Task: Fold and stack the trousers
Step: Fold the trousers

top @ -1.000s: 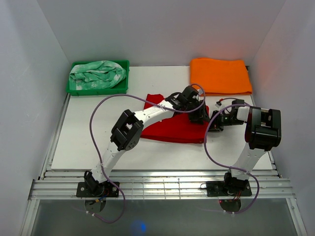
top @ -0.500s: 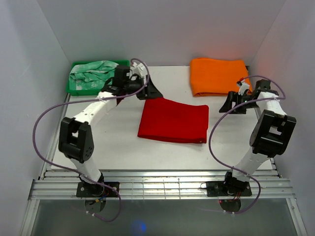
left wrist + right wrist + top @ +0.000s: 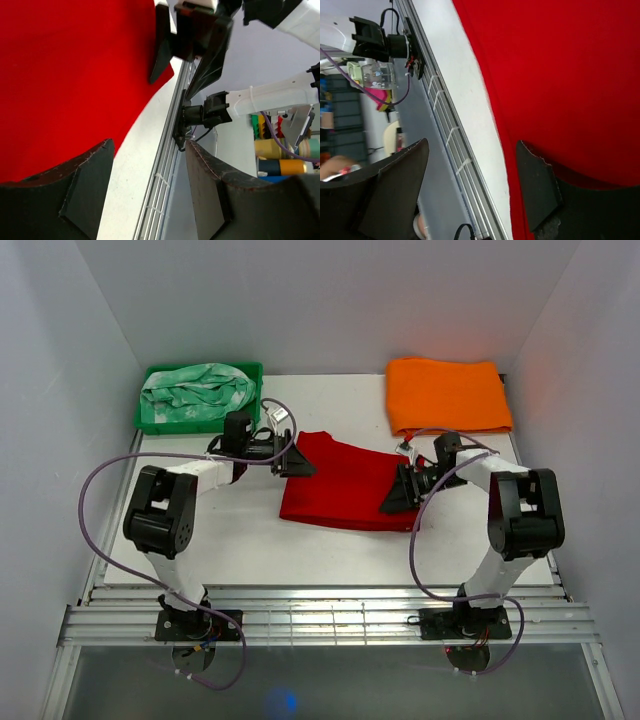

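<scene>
Where the two arm bases sit at the near edge, a slatted metal rail (image 3: 330, 620) runs along the front of the white tabletop (image 3: 200, 530). Left arm (image 3: 160, 520): folded at its black elbow, forearm reaching right toward the middle. Right arm (image 3: 525, 515): mirror pose, forearm reaching left.

Mid-tabletop: the trousers (image 3: 350, 485), bright red, folded into a flat, roughly rectangular pad, lying between the two wrists. Far-left corner of the pad pokes out a little beyond the rest.

Left fingers (image 3: 298, 464): at the far-left edge of the trousers, spread apart, nothing between them. The left wrist view shows one finger over the red cloth, the other over the grey area beyond the rail.

Right fingers (image 3: 396, 497): at the right edge of the trousers, also spread, gripping nothing. The right wrist view shows the red edge and a strip of white tabletop in the gap.

Far left corner: a green bin (image 3: 195, 427) holding a crumpled mint and white patterned cloth (image 3: 195, 390). Far right: an orange cloth (image 3: 448, 395), folded flat, well apart from the trousers.
</scene>
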Controlling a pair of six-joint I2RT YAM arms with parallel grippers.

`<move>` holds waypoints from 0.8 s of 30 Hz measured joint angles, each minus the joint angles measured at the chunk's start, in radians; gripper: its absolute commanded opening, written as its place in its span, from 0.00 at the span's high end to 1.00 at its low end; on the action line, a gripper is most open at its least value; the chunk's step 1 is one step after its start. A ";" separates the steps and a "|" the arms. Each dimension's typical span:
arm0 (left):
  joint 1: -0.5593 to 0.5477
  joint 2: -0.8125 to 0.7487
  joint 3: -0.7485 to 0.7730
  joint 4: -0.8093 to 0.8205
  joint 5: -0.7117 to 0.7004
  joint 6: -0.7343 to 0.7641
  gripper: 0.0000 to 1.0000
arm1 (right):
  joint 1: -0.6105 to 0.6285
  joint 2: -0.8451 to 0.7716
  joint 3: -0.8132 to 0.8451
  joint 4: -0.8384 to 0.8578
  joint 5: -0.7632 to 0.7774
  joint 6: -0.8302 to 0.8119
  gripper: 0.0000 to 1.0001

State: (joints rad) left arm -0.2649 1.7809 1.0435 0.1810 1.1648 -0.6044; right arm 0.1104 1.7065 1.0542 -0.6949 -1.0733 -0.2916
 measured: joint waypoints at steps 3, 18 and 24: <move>0.008 0.061 -0.038 0.064 -0.005 -0.031 0.32 | -0.018 0.089 -0.084 0.026 0.002 -0.004 0.26; 0.040 0.096 0.018 -0.113 -0.164 0.143 0.26 | -0.155 0.063 0.127 -0.046 0.169 -0.020 0.11; -0.212 -0.178 0.103 -0.259 -0.546 0.662 0.25 | -0.334 -0.220 0.012 -0.026 0.194 0.079 0.02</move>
State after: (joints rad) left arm -0.4770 1.6028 1.1469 -0.0784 0.6186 0.0574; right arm -0.2237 1.4864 1.0660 -0.7204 -0.8791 -0.2123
